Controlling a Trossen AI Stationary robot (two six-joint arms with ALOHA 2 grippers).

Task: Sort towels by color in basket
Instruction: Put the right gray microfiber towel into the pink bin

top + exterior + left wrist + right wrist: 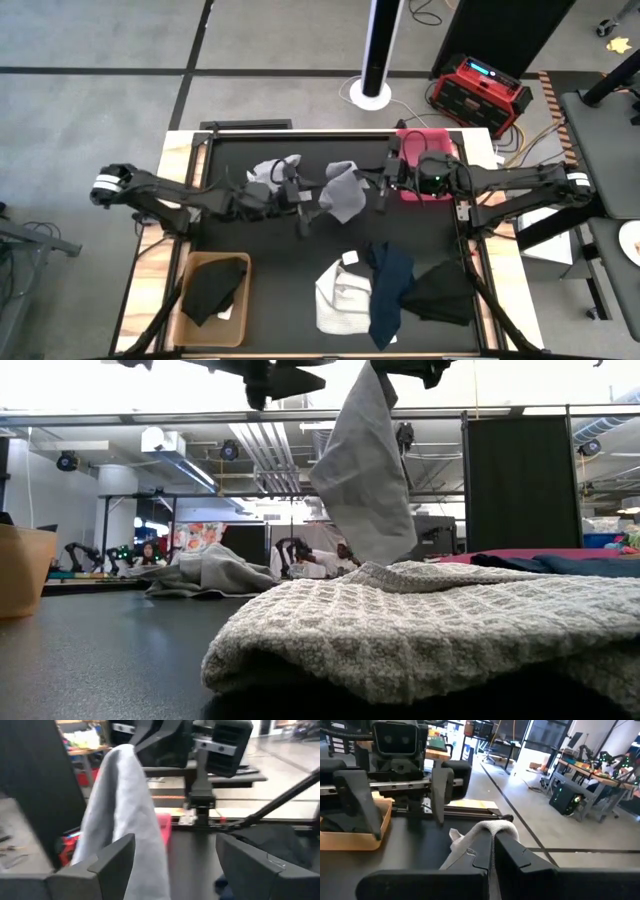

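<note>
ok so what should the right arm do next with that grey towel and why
Probably hand it over to the left gripper. The right gripper is shut on the grey towel, which hangs clear of the table, and the left gripper stands open beside it, so the right arm alone holds it.

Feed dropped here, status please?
Right claw shut on grey towel, hanging mid-table. Left claw open beside it. Nothing blocking.

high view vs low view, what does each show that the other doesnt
Only the high view shows the wooden basket's inside with a black towel in it. Only the low view shows people in the room behind. Both show the light grey towel hanging from the shut right gripper and the waffle-weave towel.
</note>
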